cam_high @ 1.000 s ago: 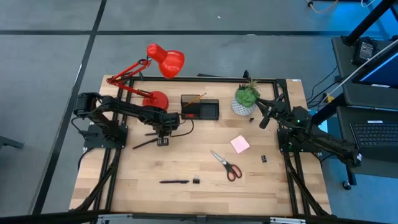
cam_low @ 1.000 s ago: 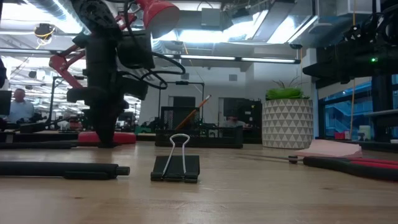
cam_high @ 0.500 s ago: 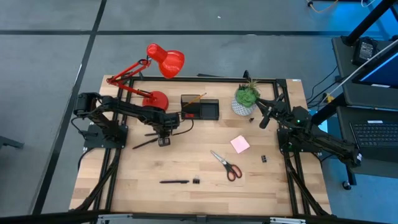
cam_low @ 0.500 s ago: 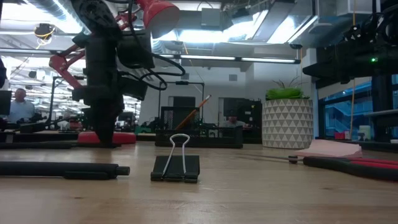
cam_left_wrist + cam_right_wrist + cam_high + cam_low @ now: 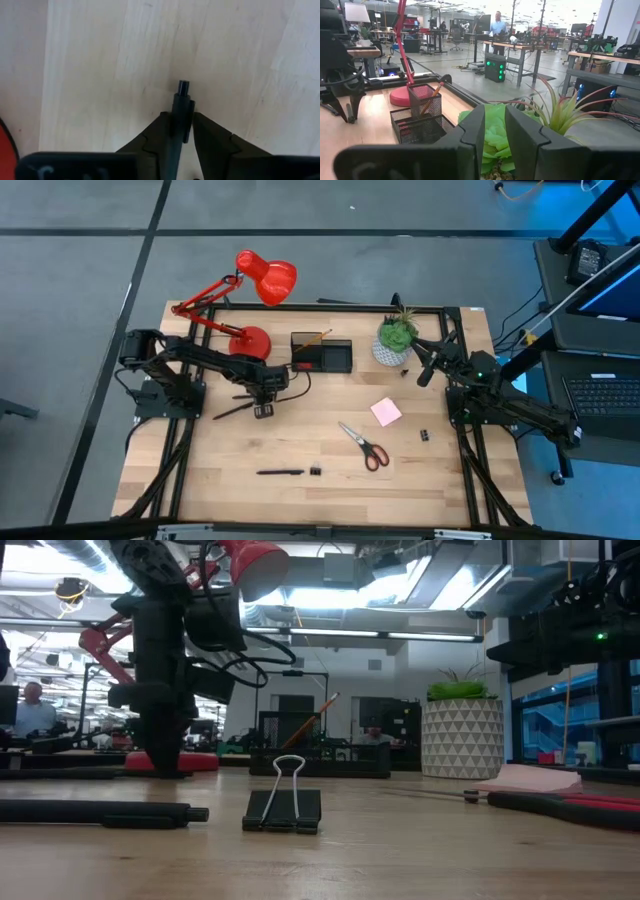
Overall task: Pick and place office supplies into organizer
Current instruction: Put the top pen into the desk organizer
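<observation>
High view, left pincer: down over the left part of the bench, just near of the red lamp, at the right end of a black pen lying aslant.
High view, change: only a slight shift toward the near side within the last second; pen in the same place as before, not lifted.
High view, organizer: at the far edge, between lamp and potted plant, an orange pencil already standing in it.
High view, still loose: second pen and a clip at the near side; scissors, pink pad and tiny clips to the right.
High view, right pincer: waiting beside the plant.
Low view: left pincer tip down at bench level, well behind the binder clip.
Left wrist view: fingers apart, one on each side of the pen, very close to it; no firm clamp visible.
Right wrist view: right pincer slightly apart, holding nothing, plant behind it.
Meaning for the task: probably a re-grip of this pen under way; closing and lifting not yet done, most supplies still outside.
</observation>
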Motion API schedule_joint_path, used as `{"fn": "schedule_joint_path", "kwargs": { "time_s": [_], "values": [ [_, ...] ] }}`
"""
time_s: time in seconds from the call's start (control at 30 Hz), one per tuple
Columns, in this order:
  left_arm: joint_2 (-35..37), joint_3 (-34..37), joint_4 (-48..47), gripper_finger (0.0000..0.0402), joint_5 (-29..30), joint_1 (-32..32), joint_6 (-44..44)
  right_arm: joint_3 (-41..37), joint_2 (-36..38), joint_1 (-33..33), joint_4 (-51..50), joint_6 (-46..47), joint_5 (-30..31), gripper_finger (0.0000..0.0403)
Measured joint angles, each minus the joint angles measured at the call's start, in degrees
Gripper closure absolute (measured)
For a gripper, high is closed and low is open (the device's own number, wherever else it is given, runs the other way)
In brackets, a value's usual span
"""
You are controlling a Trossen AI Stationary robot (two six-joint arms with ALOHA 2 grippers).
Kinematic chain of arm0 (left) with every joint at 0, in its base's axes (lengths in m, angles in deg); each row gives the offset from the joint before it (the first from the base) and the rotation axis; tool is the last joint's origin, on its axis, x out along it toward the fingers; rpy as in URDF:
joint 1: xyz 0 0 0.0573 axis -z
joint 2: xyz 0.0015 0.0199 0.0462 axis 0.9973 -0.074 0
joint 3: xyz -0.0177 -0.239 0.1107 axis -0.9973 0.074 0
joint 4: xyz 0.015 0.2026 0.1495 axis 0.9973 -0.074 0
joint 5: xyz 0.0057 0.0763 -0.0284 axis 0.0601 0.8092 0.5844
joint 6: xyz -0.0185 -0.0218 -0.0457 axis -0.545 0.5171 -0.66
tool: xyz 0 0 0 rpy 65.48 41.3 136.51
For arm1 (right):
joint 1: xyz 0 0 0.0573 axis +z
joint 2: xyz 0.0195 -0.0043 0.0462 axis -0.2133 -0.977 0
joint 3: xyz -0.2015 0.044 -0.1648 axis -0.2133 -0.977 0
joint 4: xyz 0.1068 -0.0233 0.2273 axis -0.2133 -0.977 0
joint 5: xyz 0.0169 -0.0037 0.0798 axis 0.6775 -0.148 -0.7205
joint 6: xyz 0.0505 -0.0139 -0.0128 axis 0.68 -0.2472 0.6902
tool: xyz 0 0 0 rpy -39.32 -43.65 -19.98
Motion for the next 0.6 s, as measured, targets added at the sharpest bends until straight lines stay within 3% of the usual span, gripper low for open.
{"fn": "schedule_joint_path", "kwargs": {
  "time_s": [0.3, 0.6],
  "values": [
    [-0.1, 0.1, -0.1, 0.0354, -0.6, -0.3, 1.0, 0.0, 0.0, 0.0, 0.0, 0.0, 0.0, 0.0323],
    [0.2, -1.1, -0.7, 0.0354, -0.6, -0.3, 1.5, 0.0, 0.0, 0.0, 0.0, 0.0, 0.0, 0.0323]
  ]
}}
